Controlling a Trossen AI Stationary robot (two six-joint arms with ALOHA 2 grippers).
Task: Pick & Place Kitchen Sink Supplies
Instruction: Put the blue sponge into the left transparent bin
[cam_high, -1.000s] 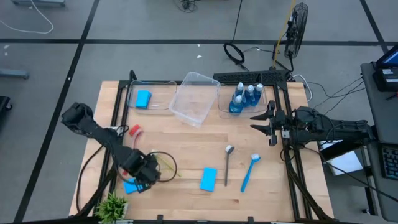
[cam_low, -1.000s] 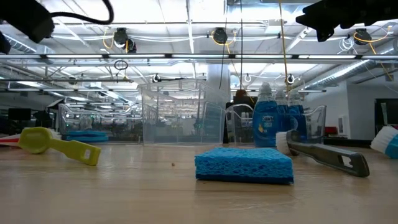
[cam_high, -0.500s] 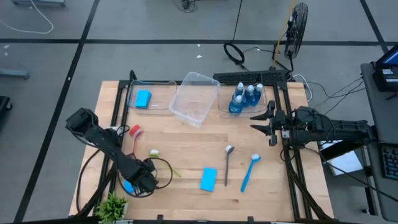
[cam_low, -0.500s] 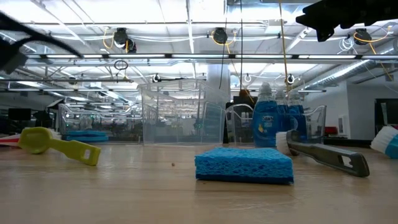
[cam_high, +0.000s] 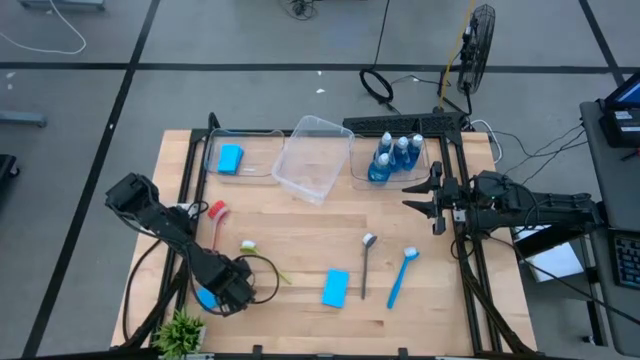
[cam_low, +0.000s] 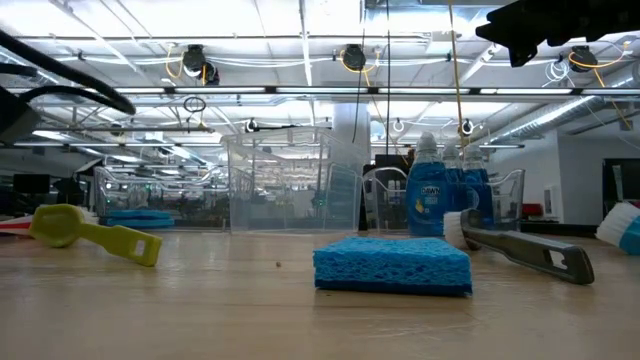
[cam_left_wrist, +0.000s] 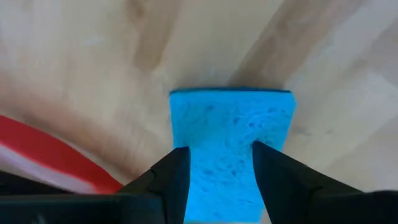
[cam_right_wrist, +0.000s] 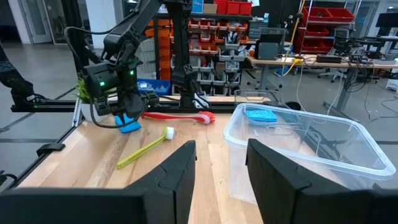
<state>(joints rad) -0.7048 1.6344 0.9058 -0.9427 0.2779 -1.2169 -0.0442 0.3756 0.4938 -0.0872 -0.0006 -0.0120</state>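
A flat blue sponge (cam_high: 204, 299) lies on the wood table near its front left corner. My left gripper (cam_left_wrist: 219, 152) points steeply down over it, open, with the fingertips standing over the sponge's top face (cam_left_wrist: 227, 121) and their gap narrower than the sponge. From the right wrist view the sponge (cam_right_wrist: 129, 123) shows just under that gripper. My right gripper (cam_high: 425, 197) waits open, level, at the table's right edge. A second sponge (cam_high: 336, 287), a yellow brush (cam_high: 262, 262), a red brush (cam_high: 215, 210), a blue brush (cam_high: 399, 277) and a grey brush lie flat on the table. My left gripper comes at the sponge from above, slanting a little, one fingertip (cam_left_wrist: 180, 158) over each half of the top face. The fingers hide the sponge's side edges. I cannot tell whether the tips touch the sponge or hang just above it.
Three clear bins stand along the far edge: the left one (cam_high: 262, 165) holds a sponge (cam_high: 231, 158), the middle one (cam_high: 312, 158) stands askew, the right one (cam_high: 432, 165) holds blue bottles (cam_high: 392, 157). A small green plant (cam_high: 182, 332) sits at the front left corner, close to my left arm.
My left gripper has gone down toward the sponge and a little toward the table's near left corner. The sponge has stayed where it was.
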